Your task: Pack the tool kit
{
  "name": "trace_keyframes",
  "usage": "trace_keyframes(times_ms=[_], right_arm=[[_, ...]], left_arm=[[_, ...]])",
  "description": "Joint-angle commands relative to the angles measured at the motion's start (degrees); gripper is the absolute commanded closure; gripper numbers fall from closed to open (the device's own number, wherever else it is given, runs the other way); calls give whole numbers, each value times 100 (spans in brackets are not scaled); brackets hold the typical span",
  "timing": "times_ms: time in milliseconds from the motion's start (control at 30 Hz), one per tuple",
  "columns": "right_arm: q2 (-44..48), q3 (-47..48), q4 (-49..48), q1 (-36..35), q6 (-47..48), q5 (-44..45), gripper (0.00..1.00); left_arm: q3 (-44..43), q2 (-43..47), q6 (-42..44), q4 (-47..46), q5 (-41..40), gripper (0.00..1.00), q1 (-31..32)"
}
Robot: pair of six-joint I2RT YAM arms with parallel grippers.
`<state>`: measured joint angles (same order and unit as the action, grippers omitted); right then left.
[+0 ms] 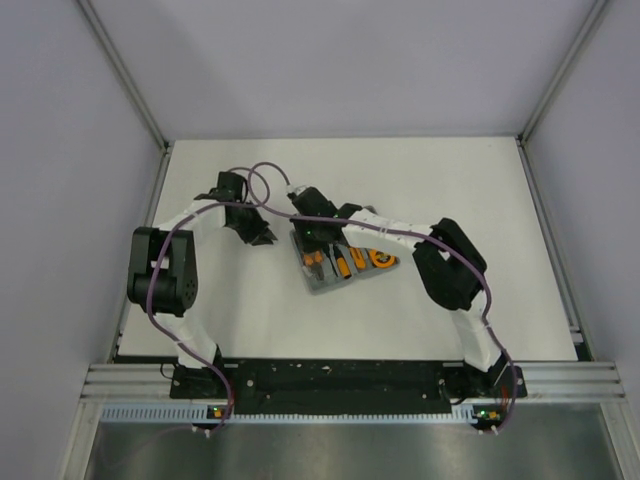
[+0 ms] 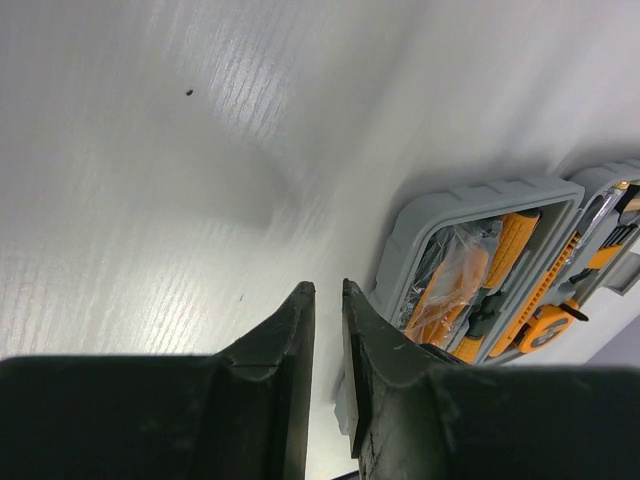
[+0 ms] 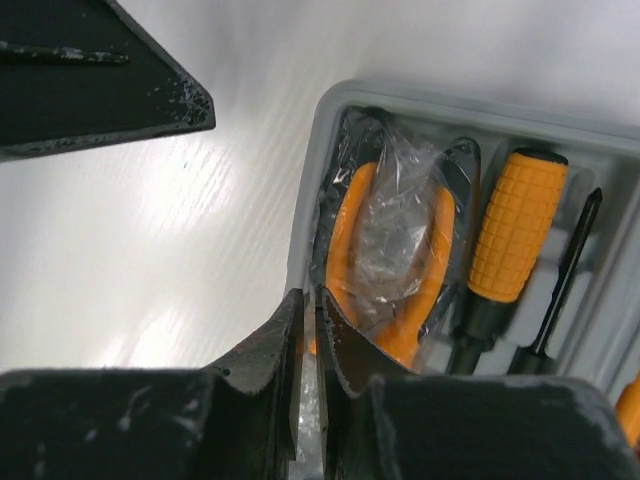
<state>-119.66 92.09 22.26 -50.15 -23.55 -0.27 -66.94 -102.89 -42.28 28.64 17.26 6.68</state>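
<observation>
The grey hinged case (image 1: 322, 285) lies open mid-table with orange-and-black tools in it. In the right wrist view its rim (image 3: 330, 110) holds plastic-wrapped pliers (image 3: 340, 230), an orange-handled screwdriver (image 3: 515, 220) and a thin black one (image 3: 565, 270). My right gripper (image 3: 309, 293) is at the case's left edge (image 1: 312, 236), shut and empty above the wrapped pliers. My left gripper (image 2: 325, 287) hangs just left of the case (image 2: 450, 205), over bare table (image 1: 258, 234), jaws nearly together and empty. The round tape measure (image 2: 545, 325) sits in the other half (image 1: 378, 260).
A black part of the left arm (image 3: 100, 80) shows close at the top left of the right wrist view. Purple cables (image 1: 260, 185) loop over the arms. White walls and metal rails (image 1: 120, 70) border the table on three sides.
</observation>
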Motion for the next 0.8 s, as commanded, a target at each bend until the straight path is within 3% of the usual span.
trace_keyframes(times_ms=[0, 333, 767], right_arm=[[-198, 467, 164, -100, 140, 220, 92], [-637, 459, 463, -135, 96, 353, 100], [-1024, 168, 875, -285, 79, 756, 100]], left_arm=[[76, 182, -8, -289, 261, 78, -96], [146, 112, -43, -368, 427, 80, -140], [163, 76, -43, -351, 402, 82, -149]])
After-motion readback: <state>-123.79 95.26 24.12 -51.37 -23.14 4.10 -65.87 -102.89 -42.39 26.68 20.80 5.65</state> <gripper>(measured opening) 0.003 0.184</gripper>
